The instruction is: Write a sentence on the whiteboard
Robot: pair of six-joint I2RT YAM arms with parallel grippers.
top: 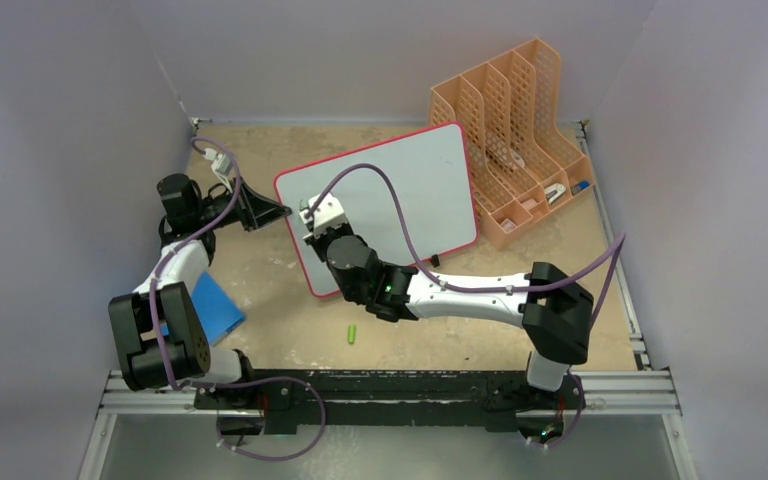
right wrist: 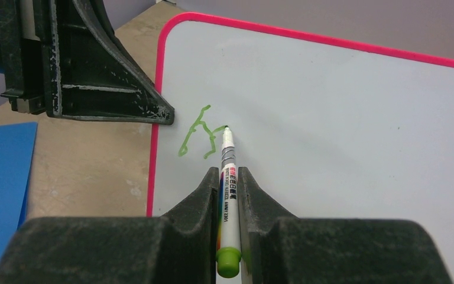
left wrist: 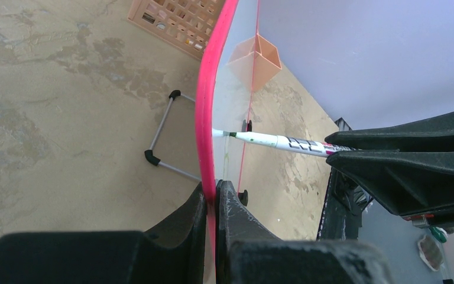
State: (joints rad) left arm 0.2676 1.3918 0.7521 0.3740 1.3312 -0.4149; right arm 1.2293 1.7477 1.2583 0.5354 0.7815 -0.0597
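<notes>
my left hand (top: 278, 211) is squeezed shut on the pink left edge of the whiteboard (top: 410, 190), so the board does not slide. the whiteboard is in the middle of the table, just beside the orange rack (top: 520, 130). it looks propped up on a little wire stand. my right hand (right wrist: 229, 177) is clamped on the marker (right wrist: 227, 155), and the tip touches the white face near the left edge. only the first bit of the sentence (right wrist: 198, 133) is there. it is a few green lines like the start of a letter, so most of the writing is not done yet.

to do this well, i think i should press soft, just enough for the tip to leave ink. if i press too hard, the board could tip back. i should go slow with small strokes and lift the tip between letters. the left hand should hold tight. the green lines are close to the left edge, so there is lots of room to the right. the blue pad (top: 215, 305) and a little green thing (top: 352, 333), maybe the cap, lie out of the way.
</notes>
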